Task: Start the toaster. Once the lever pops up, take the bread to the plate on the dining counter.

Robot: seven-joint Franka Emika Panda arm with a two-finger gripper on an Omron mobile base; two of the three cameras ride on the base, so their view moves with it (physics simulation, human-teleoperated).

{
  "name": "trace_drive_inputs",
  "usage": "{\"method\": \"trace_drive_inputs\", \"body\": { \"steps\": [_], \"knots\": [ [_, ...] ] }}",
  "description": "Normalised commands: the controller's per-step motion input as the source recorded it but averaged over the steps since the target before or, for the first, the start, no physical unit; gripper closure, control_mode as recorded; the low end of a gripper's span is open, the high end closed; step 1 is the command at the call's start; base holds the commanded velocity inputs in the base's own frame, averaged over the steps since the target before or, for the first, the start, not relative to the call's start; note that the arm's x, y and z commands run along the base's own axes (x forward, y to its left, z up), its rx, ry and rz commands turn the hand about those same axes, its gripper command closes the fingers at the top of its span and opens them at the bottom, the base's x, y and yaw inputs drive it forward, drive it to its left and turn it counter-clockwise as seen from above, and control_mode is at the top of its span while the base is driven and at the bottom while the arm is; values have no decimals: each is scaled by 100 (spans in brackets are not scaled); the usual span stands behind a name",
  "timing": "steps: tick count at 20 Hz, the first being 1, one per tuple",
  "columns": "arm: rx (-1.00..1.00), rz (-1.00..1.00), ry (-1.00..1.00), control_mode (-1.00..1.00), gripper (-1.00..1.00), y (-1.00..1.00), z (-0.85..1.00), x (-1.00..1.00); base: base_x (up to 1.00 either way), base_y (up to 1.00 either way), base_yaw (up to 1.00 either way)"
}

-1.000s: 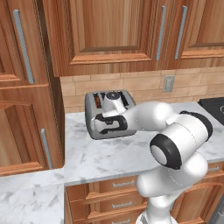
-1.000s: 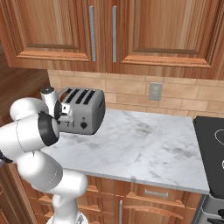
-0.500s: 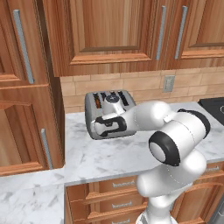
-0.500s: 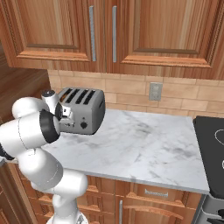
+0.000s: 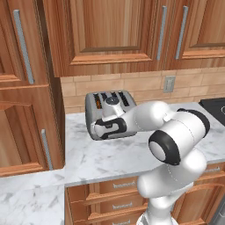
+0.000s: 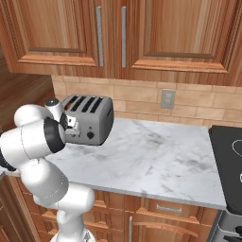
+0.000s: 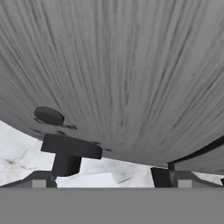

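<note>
The grey toaster (image 5: 115, 100) stands at the back left of the marble worktop (image 5: 105, 156), against the brick wall. A brown edge of the bread (image 5: 99, 103) shows in its left slot, also seen as the bread (image 6: 69, 108) from the other side. My gripper (image 5: 102, 130) is pressed up to the toaster's front face, open. In the hand view the toaster (image 7: 122, 65) looms very close, with a black knob (image 7: 49, 116) and a dark lever (image 7: 70, 148) just above my left fingertip (image 7: 39, 180). My gripper (image 7: 107, 179) holds nothing. The plate and the dining counter are out of view.
Wooden wall cabinets (image 5: 110, 30) hang over the worktop, and a tall cabinet (image 5: 26, 110) bounds it on the left. A wall outlet (image 6: 167, 98) sits behind. A black cooktop (image 6: 229, 156) lies at the right end. Drawers (image 6: 160, 208) run below the worktop.
The hand has edged slightly lower and closer along the toaster's front. The jaws stay wide open, and the toaster has not shifted.
</note>
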Motion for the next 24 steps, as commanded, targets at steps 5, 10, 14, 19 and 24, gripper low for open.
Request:
{"method": "trace_drive_inputs", "body": {
  "steps": [5, 10, 14, 19, 24],
  "knots": [
    [0, 0, 0, -100, -100, 0, -6, 0, 0, 0, 0],
    [0, 0, 0, -100, -100, -2, 10, -4, 0, 0, 0],
    [0, 0, -1, -100, -100, -12, 34, -21, 0, 0, 0],
    [0, 0, -6, -100, -100, -2, 44, -17, 0, 0, 0],
    [0, 0, -2, -100, -100, 0, 50, 0, 0, 0, 0]
  ]
}}
